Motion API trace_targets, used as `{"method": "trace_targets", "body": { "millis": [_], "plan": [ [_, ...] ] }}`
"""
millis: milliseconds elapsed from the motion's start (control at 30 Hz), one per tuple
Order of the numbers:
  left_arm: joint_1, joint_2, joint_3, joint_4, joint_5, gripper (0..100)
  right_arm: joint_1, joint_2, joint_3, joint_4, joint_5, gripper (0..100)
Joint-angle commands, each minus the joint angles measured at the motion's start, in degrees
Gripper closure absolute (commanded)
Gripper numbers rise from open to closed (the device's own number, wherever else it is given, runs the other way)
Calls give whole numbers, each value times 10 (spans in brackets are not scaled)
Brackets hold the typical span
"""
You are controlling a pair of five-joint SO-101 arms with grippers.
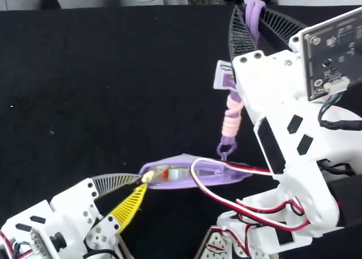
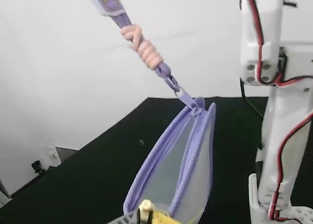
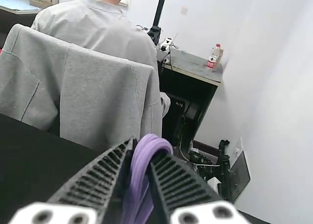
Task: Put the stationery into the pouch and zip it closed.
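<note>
The left end effector (image 1: 142, 181) is clamped on one end of the pouch (image 1: 192, 177), seemingly to anchor it. The right end effector (image 3: 143, 182), pinched tight round the purple strap (image 3: 146, 153), holds the line to the slider (image 2: 194, 104) at the far end taut. The pouch stretches between them, apparently lifted off the worktop (image 1: 85, 72). The left arm lies low. The right arm rears high, with its wrist tipped back.

One purple pouch (image 2: 190, 175), one purple strap (image 1: 232, 120), two white arms (image 1: 62, 214) (image 1: 283, 129), one black table (image 1: 113, 89)
</note>
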Motion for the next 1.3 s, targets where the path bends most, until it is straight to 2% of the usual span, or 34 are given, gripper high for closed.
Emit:
{"method": "trace_targets", "body": {
  "millis": [0,100,233,533,800,1067,1267],
  "plan": [
    [23,4,2,-8,1,933,6,-2,-8,-9,-5,988],
    [22,4,2,-8,3,884,6,4,-9,-9,-5,988],
    [24,4,1,-8,50,771,6,24,-13,-13,-5,988],
    [24,4,-36,-9,55,781,5,63,-13,-29,-6,988],
    [29,3,-82,-5,57,784,-44,65,-9,-25,-6,988],
    [204,3,-44,-3,54,784,-44,65,-8,-25,-6,988],
    [218,3,-61,24,55,784,-91,74,-7,-25,-6,988]
  ]
}}
